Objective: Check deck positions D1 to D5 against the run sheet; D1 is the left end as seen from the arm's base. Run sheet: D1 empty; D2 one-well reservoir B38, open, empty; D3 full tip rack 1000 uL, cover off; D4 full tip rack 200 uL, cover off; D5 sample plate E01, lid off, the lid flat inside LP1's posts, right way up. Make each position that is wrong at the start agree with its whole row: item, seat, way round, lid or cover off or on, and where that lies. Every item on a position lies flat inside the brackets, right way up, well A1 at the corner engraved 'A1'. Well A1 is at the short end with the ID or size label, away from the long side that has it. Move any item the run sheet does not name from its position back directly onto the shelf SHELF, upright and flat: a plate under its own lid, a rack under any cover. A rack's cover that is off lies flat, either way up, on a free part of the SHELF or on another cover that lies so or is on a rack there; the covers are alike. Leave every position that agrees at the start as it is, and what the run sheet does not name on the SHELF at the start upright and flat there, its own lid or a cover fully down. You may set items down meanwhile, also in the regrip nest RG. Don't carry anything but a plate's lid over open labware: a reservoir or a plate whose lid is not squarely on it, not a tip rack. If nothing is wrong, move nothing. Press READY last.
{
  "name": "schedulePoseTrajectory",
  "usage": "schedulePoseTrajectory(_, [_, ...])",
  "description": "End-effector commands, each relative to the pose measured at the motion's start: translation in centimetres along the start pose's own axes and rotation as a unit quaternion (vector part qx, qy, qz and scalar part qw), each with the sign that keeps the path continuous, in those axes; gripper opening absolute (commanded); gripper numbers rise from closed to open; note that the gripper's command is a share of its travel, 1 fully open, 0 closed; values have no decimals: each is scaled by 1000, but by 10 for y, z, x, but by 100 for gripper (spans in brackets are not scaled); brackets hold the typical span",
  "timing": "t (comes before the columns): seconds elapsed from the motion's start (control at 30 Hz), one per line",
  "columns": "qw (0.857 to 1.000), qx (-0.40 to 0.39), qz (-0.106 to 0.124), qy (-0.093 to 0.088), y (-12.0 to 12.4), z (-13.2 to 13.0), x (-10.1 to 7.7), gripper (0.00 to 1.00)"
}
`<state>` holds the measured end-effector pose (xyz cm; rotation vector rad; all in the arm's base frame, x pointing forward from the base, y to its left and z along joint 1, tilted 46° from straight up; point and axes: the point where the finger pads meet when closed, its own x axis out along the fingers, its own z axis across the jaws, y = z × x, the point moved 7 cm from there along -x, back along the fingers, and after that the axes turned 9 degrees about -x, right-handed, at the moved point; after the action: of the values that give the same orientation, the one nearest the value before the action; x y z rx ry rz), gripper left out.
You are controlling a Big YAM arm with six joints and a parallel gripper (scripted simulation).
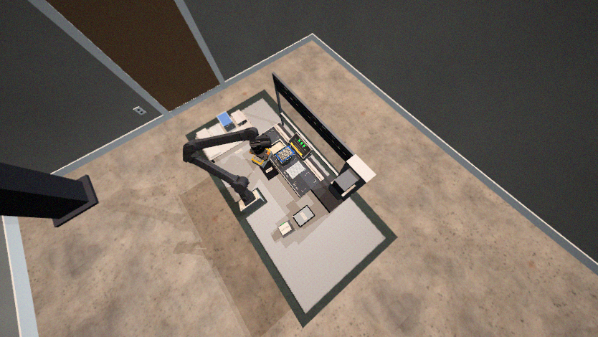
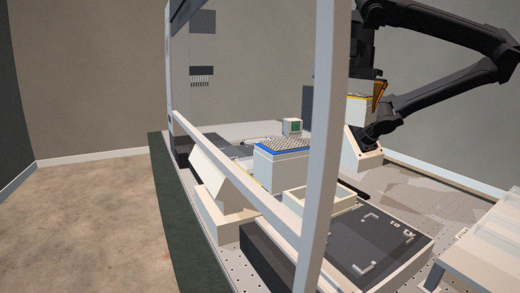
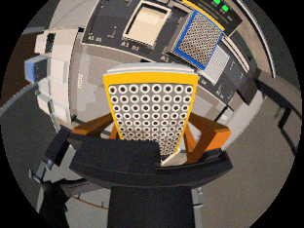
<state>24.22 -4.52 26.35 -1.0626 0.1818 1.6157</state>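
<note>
My gripper (image 3: 150,112) (image 2: 363,95) (image 1: 259,156) is shut on a white tip rack with a yellow top rim (image 3: 152,108) (image 2: 358,111) (image 1: 258,160). It holds the rack upright and high above the table, on the arm's side of the deck, clear of the labware. On the deck stand an open beige reservoir (image 2: 320,198) (image 3: 148,23) (image 1: 277,147), beside it a tip rack with a blue rim and no cover (image 2: 282,163) (image 3: 198,36) (image 1: 285,154), and past that a flat white sample plate (image 2: 244,162) (image 3: 217,62) (image 1: 295,168). Position D1 (image 2: 367,236) holds nothing.
A white frame post (image 2: 323,145) hides part of the held rack in the exterior view. The shelf (image 2: 484,247) (image 1: 211,135) with clear covers is left of the deck. A READY button (image 2: 292,126) (image 1: 285,228) and a flat lid (image 1: 303,216) sit at the far end.
</note>
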Motion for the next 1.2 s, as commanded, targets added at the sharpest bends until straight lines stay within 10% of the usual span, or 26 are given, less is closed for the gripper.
schedulePoseTrajectory(0.0, [1000,-12,-9,15,-20,14,-15,0])
schedulePoseTrajectory(0.67, [1000,-16,-16,10,-67,95,-15,0])
schedulePoseTrajectory(1.17, [1000,4,-10,3,-60,85,-9,0])
